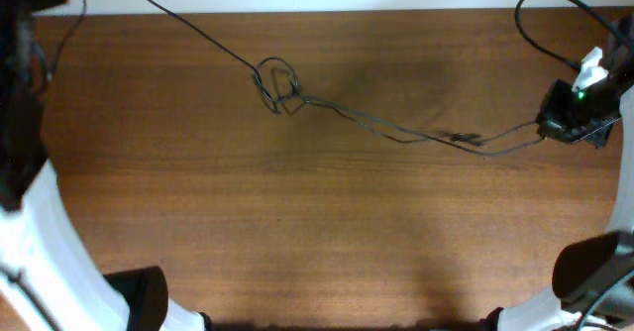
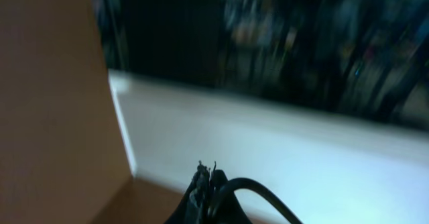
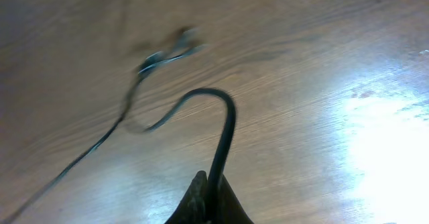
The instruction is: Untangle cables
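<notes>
Both left hand [image 2: 206, 176] and right hand [image 3: 208, 185], near table [image 1: 297, 232] edges, clamp cables [image 1: 401, 140].

Cables [image 1: 376, 127] cut across the table's [image 1: 297, 242] far half: far-left edge to knot [image 1: 279, 87], then on to right claw [image 1: 546, 126]. Near half is open wood for passing. Thick arm cable [image 1: 527, 26] loops over far-right corner.
</notes>
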{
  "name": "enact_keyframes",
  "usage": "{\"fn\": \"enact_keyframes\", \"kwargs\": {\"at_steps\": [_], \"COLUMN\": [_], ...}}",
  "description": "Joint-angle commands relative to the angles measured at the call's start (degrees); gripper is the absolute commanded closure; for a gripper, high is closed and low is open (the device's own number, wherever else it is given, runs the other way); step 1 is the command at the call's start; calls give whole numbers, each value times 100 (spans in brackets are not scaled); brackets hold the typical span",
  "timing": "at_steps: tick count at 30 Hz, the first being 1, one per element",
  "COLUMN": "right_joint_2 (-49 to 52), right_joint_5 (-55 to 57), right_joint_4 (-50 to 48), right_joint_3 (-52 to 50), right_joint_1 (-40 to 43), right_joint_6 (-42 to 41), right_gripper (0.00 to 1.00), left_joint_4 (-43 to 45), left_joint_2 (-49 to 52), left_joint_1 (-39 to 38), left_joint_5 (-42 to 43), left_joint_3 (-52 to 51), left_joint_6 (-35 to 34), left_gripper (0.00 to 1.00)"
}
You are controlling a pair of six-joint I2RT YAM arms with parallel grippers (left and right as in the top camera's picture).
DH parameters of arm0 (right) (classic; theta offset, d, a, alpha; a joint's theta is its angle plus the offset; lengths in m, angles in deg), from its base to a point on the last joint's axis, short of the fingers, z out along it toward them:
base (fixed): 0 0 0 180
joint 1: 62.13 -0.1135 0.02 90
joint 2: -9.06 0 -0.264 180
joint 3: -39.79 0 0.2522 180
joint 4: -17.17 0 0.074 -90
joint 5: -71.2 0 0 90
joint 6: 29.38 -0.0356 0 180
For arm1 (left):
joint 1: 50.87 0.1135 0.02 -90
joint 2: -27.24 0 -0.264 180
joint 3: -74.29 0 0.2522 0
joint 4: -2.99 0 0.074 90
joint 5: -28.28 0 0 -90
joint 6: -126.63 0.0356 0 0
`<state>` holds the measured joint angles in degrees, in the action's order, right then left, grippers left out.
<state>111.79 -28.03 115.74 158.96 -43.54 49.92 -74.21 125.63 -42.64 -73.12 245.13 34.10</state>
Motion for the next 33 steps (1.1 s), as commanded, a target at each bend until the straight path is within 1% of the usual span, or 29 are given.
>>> {"fn": "enact_keyframes", "kwargs": {"at_steps": [1, 3, 4, 5, 6, 7, 8, 9, 10, 12, 13, 15, 16, 18, 19, 21, 22, 23, 24, 25, 26, 27, 28, 29, 30, 31, 33], "right_joint_2": [356, 459, 459, 457, 455, 413, 356, 332, 326, 326, 326, 326, 326, 323, 319, 302, 306, 306, 317, 343, 352, 352, 352, 354, 354, 354, 354], "right_joint_5": [243, 232, 111, -566, -1040, -1403, -1453, -1453, -1451, -1453, -1453, -1388, -1397, -1685, -1757, -1762, -1757, -1727, -1641, -1517, -1309, -1047, -1019, -1016, -955, -839, -706], "right_joint_4": [-17, -15, -15, -9, 2, 4, 24, 114, 280, 649, 931, 1222, 1250, 1250, 1250, 1250, 1250, 1250, 1248, 1237, 1172, 1003, 892, 839, 817, 822, 813], "right_joint_3": [61, 61, 61, 63, 68, 70, 140, 306, 575, 1224, 1744, 2267, 2350, 2658, 2922, 3434, 3381, 3119, 2914, 2732, 2533, 2304, 2181, 2127, 2116, 2116, 2118], "right_joint_1": [256, 378, 396, 385, 339, 247, 138, 46, -33, -166, -319, -625, -719, -811, -813, -918, -1134, -1641, -1987, -2275, -2524, -2780, -2924, -3045, -3136, -3174, -3150], "right_joint_6": [-68, -20, 101, 671, 1032, 1344, 1397, 1462, 1473, 1482, 1482, 1480, 1475, 1478, 1475, 1327, 1327, 1327, 1325, 1318, 1054, 852, 826, 787, 699, 699, 699], "right_gripper": [96, 96, 96, 96, 96, 93, 69, 37, 25, 22, 20, 15, 15, 23, 24, 24, 24, 24, 25, 24, 24, 24, 24, 25, 24, 24, 24], "left_joint_4": [428, 334, 190, -111, -378, -675, -990, -1196, -1309, -1604, -1851, -2181, -2264, -2326, -2337, -2435, -2535, -2736, -2889, -2964, -3040, -3147, -3300, -3329, -3329, -3329, -3289], "left_joint_2": [-195, -197, -188, -146, -74, 35, 238, 417, 564, 964, 1215, 1578, 1696, 1808, 1843, 1928, 1974, 2068, 2190, 2334, 2531, 2730, 2968, 3191, 3324, 3386, 3390], "left_joint_1": [9, 9, 9, 9, 2, 2, -118, -337, -527, -929, -1082, -1200, -1217, -1220, -1220, -1220, -1220, -1220, -1213, -1191, -1165, -1154, -1154, -1161, -1161, -1161, -1123], "left_joint_5": [273, 323, 575, 1405, 2037, 2730, 3252, 3320, 3307, 3307, 3305, 3202, 3034, 2546, 2280, 2013, 1711, 1165, 850, 861, 870, 1023, 1340, 1746, 1958, 1954, 1762], "left_joint_3": [232, 229, 229, 225, 184, 76, -105, -258, -361, -557, -586, -592, -592, -592, -592, -595, -599, -614, -625, -625, -629, -629, -629, -645, -708, -785, -785], "left_joint_6": [83, 83, 83, 83, 81, 79, 59, 61, 66, 66, 66, 68, 68, 63, 63, 66, 63, -101, -238, -240, -282, -278, -254, 22, 87, 87, 87], "left_gripper": [100, 100, 100, 100, 100, 100, 100, 100, 100, 100, 100, 100, 100, 100, 100, 99, 97, 91, 88, 84, 81, 83, 89, 85, 47, 1, 1]}}
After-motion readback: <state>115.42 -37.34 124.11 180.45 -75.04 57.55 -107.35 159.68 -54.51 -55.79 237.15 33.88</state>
